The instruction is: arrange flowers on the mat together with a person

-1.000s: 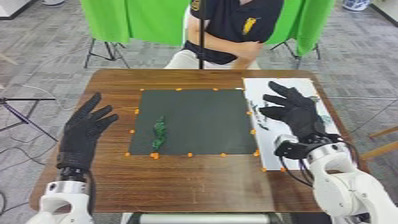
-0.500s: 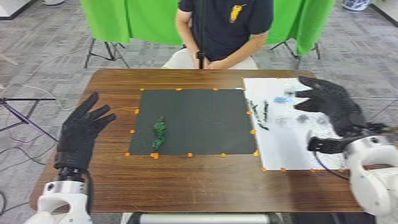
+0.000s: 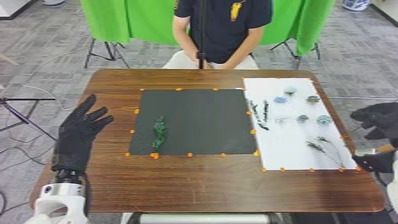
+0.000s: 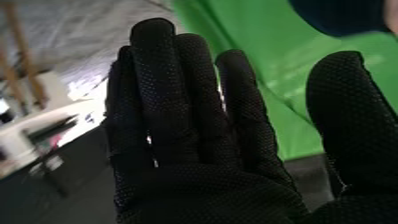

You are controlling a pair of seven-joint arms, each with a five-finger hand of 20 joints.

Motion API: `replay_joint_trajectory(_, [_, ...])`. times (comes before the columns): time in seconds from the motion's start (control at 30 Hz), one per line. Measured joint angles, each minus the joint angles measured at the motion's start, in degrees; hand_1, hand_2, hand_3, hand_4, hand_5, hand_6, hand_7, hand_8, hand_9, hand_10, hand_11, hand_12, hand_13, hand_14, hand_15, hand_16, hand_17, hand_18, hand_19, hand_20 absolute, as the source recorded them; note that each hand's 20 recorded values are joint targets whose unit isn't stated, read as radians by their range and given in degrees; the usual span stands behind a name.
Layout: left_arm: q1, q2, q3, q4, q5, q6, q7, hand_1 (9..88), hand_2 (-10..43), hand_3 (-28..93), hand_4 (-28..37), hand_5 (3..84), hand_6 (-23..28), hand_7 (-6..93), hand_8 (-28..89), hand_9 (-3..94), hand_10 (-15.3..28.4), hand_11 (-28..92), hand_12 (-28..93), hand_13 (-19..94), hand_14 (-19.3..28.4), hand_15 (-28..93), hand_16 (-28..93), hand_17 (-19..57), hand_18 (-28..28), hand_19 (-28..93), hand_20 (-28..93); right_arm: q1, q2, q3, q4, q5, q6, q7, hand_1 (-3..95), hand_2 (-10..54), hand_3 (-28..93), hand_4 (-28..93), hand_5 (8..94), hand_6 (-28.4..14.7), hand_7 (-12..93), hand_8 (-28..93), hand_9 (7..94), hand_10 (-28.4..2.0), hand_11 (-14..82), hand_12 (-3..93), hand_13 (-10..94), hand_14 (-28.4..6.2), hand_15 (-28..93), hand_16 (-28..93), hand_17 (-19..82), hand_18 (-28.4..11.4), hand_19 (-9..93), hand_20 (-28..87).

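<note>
Probably early days: one piece placed, most of the stock unused. Near to far:

- Black-gloved left hand [image 3: 78, 132]: over the brown wooden surface [image 3: 195, 187], fingers straight, thumb apart, nothing held.
- Black-gloved right hand [image 3: 380, 120]: out past the surface's right edge, fingers straight and side by side, thumb well off them, empty.
- Thin dried sprigs with feathery tips [image 3: 317, 147]: inward of the right hand and nearer the robot, on the rectangular white sheet [image 3: 282, 157]. Not placed.
- Green leafy sprig [image 3: 160, 135]: inward of the left hand, lying lengthwise on the dark grey rectangular mat [image 3: 209, 125]. Only piece on it, so that's the done part.
- Near row of small round flower heads, whitish, grey-blue and green [image 3: 323, 120]: on the sheet, inward of the right hand. All left to do.
- Slender dark green stems [image 3: 258, 115]: farther inward from the right hand, along the sheet's mat side. Also left.
- Far group of round heads, pale green, blue [image 3: 281, 100] and brownish: inward of and beyond the right hand. Same status.

Next, I'd guess, another piece goes sheet to mat, right hand's side.
</note>
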Motion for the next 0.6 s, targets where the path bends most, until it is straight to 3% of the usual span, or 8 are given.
replay_joint_trajectory(0.23, [0.0, 0.0, -0.45, 0.0, 0.06, -0.03, -0.27, 24.9, 3.7, 81, -24.3, 34.9, 3.7, 12.8, -10, 36.6, 17.4, 22, 10, 28, 25.1, 45, -6, -9.7, 22.8, 45, 14, -2.0, -2.2, -0.7, -1.3, -5.1, -9.5, 5.6, 30.8, -0.5, 73, -21, 55.0, -3.9, 17, -12, 62.0, -17.4, 25.0, 15.8, 61, -16.9, 57, 10, 31, -23.8, 83, 9])
replay_joint_trajectory(0.6, [0.0, -0.02, -0.53, -0.07, 0.11, -0.03, -0.52, 25.1, 3.8, 81, -24.3, 34.9, 3.7, 12.9, -10, 36.6, 17.3, 22, 10, 28, 25.1, 45, -6, -9.6, 22.8, 45, 14, 1.8, -1.4, -10.9, 0.4, -15.0, -14.3, 9.4, 32.0, -1.8, 72, -20, 56.4, -4.7, 15, -11, 64.2, -18.1, 24.2, 16.0, 64, -17.3, 57, 11, 34, -24.4, 85, 4])
